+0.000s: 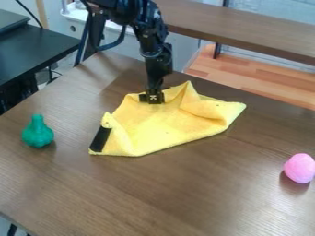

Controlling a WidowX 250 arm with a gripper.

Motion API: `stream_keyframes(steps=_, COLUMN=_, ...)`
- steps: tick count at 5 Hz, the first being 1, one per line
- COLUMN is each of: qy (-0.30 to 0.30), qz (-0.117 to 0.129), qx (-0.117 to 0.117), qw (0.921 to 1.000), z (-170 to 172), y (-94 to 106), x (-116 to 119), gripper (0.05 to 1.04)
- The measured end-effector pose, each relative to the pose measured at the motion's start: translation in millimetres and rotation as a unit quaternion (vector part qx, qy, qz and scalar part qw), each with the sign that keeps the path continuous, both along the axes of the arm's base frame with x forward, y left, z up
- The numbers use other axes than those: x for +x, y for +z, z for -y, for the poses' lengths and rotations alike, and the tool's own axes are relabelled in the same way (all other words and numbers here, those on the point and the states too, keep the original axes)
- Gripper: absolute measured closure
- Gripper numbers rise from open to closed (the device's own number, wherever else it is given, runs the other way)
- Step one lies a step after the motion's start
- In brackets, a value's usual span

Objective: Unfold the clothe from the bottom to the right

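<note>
Top edge is cutting off the upper pt of the WidowX arm (154, 44). Gripper (152, 98) is covering a bit of the yellow cloth (163, 124), whose folds are hiding some of its surface & whatever's lying underneath. Dk specks on the cloth are looking too tiny to ID. Brown wood-grain table (154, 193) is running out past L, R & btm edges. Black desk (37, 53) w/ dk grey slab (11, 19) is getting cropped at L. Green pear-shaped obj (38, 132): fine surface detail is blurring.
</note>
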State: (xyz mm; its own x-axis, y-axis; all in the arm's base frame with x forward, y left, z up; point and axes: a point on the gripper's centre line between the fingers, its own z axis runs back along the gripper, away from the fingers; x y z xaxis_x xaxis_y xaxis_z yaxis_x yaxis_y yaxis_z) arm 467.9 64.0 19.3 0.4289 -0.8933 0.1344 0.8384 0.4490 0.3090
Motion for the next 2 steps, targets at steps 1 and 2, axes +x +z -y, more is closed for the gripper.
stream_keyframes(steps=1, qy=-0.006, qz=-0.006, qx=0.003, qw=1.0000, z=1.0, y=-7.4, x=-4.9, gripper=0.140)
stream_keyframes(steps=2, qy=-0.009, qz=-0.008, qx=0.004, qw=0.9999, z=1.3, y=-14.1, x=-9.1, gripper=0.467)
